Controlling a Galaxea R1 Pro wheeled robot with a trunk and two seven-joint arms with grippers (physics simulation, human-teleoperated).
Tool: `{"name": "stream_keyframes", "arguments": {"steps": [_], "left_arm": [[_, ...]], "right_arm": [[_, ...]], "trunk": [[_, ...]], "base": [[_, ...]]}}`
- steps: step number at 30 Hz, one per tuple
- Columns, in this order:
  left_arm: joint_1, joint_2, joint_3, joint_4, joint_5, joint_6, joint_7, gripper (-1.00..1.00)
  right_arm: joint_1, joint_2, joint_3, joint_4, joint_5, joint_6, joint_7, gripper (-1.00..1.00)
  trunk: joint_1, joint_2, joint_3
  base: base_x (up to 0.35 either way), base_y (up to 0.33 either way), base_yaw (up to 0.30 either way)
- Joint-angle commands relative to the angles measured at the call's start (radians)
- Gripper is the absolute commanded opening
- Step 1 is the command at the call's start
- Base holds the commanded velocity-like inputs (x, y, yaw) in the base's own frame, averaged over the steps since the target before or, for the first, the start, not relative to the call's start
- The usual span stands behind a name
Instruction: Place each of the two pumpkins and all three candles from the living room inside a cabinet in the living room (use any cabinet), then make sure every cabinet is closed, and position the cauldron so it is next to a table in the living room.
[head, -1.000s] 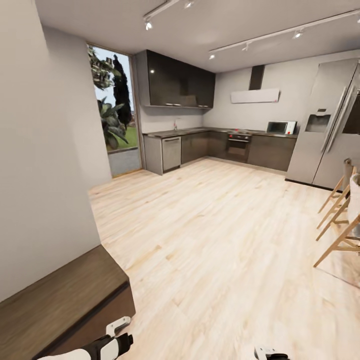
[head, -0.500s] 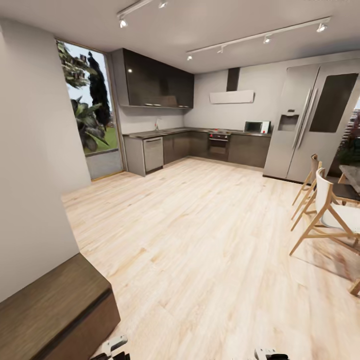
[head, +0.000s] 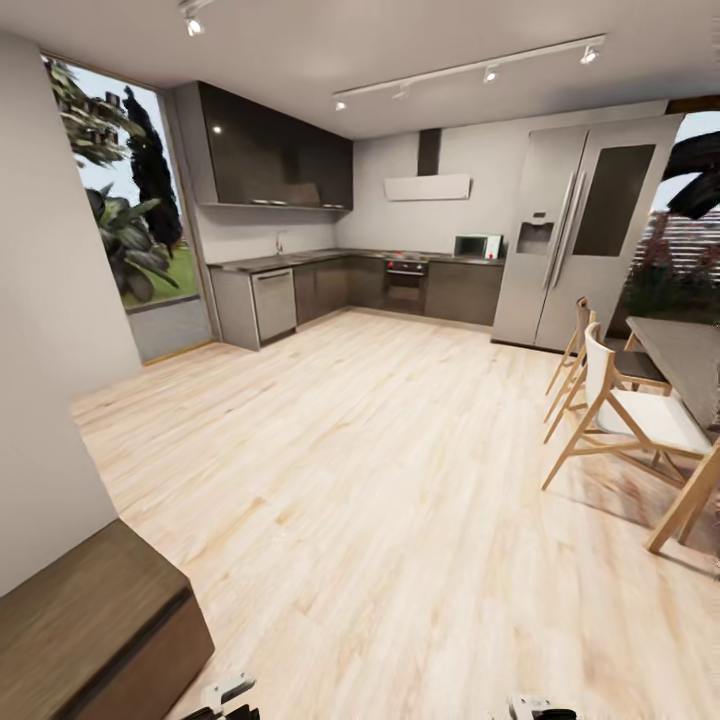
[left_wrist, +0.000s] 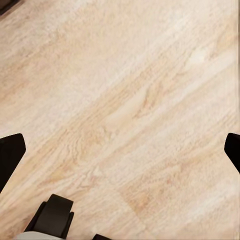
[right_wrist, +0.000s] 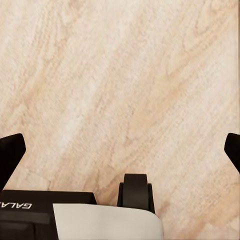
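— While we face the kitchen, where is our cabinet (head: 90, 630)?
— Low at our left, by the wall. Both grippers, left (left_wrist: 120, 150) and right (right_wrist: 120, 150), hang spread wide and empty above the floor (head: 400, 500).

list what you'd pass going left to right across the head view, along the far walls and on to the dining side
window with plants → dishwasher → oven → microwave → fridge → wooden chairs → dining table
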Motion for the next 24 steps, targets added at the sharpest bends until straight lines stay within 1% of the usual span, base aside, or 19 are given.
{"name": "stream_keyframes", "arguments": {"steps": [1, 24], "left_arm": [[-0.001, 0.000, -0.008, 0.001, 0.006, 0.002, 0.002, 1.00], [-0.001, 0.000, -0.008, 0.001, 0.006, 0.002, 0.002, 1.00]], "right_arm": [[-0.001, 0.000, 0.009, 0.002, -0.009, 0.001, 0.005, 1.00], [0.000, 0.000, 0.009, 0.002, -0.010, 0.000, 0.006, 1.00]], "trunk": [[0.000, -0.001, -0.002], [0.000, -0.001, -0.035]], "base": [[0.000, 0.000, -0.165], [0.000, 0.000, -0.160]]}}
